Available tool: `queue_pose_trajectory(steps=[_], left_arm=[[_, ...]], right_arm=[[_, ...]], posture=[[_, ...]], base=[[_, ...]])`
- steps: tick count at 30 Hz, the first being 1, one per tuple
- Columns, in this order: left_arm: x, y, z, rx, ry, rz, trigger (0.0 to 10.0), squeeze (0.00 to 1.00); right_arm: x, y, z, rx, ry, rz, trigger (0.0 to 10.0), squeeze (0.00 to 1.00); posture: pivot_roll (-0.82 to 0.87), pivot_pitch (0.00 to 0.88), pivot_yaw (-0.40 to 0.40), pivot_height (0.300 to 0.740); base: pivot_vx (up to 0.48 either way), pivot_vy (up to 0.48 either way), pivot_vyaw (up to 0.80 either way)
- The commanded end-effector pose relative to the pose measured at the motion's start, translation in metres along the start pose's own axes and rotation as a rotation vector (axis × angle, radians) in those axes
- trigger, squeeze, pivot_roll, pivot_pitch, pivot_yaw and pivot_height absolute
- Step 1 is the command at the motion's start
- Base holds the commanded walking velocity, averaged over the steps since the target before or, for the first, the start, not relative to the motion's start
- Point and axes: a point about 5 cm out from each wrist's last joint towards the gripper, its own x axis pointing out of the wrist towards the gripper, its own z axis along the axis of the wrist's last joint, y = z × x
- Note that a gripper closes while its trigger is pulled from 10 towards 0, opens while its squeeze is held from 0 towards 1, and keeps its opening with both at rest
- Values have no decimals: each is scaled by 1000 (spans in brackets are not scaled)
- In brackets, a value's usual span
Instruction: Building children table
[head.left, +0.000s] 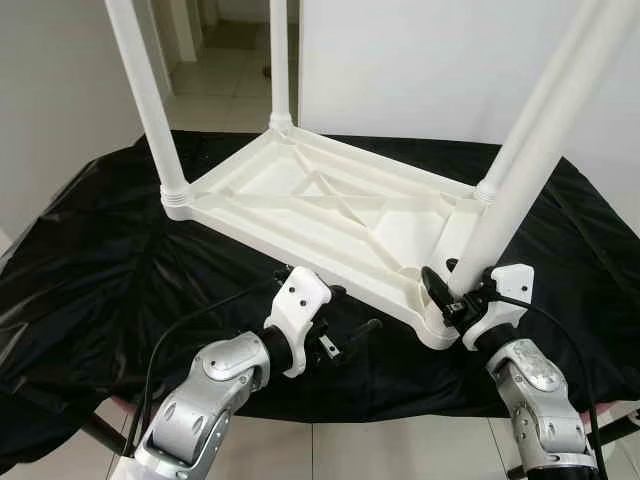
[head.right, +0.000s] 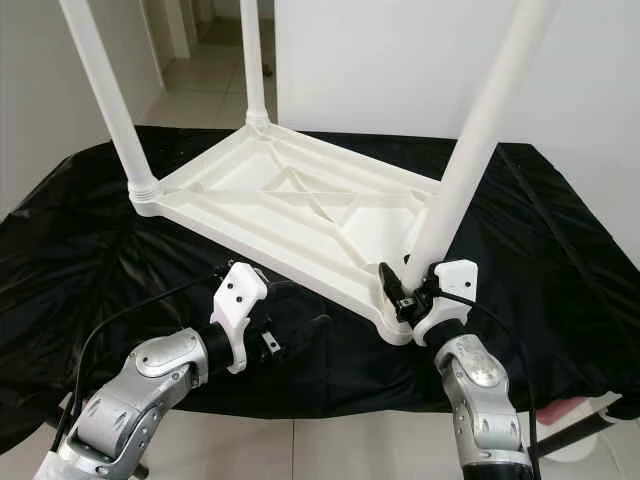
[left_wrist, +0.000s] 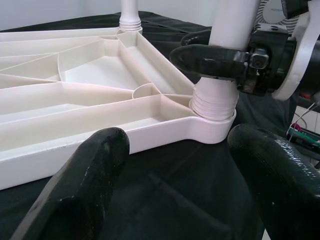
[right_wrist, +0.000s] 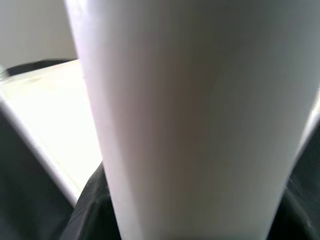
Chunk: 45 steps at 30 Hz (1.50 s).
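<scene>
A white plastic tabletop (head.left: 330, 215) lies upside down on a worktop draped in a black cloth (head.left: 90, 260), its ribbed underside facing up. It sits across the middle of the worktop, running from the far left toward the near right edge. Legs stand up from its corners: one at the left corner (head.left: 145, 95), one at the far corner (head.left: 280, 60), and one at the near right corner (head.left: 530, 145), which leans a little to the right as it rises. A fourth leg rises behind that one at the right corner, mostly hidden.

The right gripper (head.left: 447, 290) is at the near right corner, its black fingers (left_wrist: 215, 59) clamped round the base of the near leg just above the ribbed collar where it enters the socket. In the right wrist view the leg (right_wrist: 190, 120) stands very close, white and blurred.

The left gripper (head.left: 345, 335) hovers over the cloth near the front edge of the worktop, just in front of the tabletop's long near side. Its fingers (left_wrist: 75, 200) are spread apart and hold nothing, pointing toward the corner where the right gripper works. A black cable (head.left: 190, 320) loops from the left arm over the cloth.
</scene>
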Motion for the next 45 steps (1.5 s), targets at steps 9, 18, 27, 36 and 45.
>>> queue_pose_trajectory(steps=[9,18,27,36,45], left_arm=[[9,3,0,6,-15,127,10000,0],[9,4,-7,32,2,132,10000,0],[9,6,-5,29,-4,158,10000,0],[7,8,-5,25,-10,150,10000,0],[5,9,-6,21,-6,149,10000,0]], right_arm=[[-6,18,-31,44,160,-367,0,0],[0,36,-38,48,190,-419,0,0],[7,40,-23,81,97,-381,10000,216],[16,35,-15,107,45,-233,10000,1000],[24,23,-3,65,-4,-16,10000,0]], posture=[[-9,63,-27,740],[1,63,-36,740],[-7,44,-20,740],[0,27,-22,740],[17,2,-35,740]], base=[[0,0,0],[0,0,0],[0,0,0],[0,0,0],[0,0,0]])
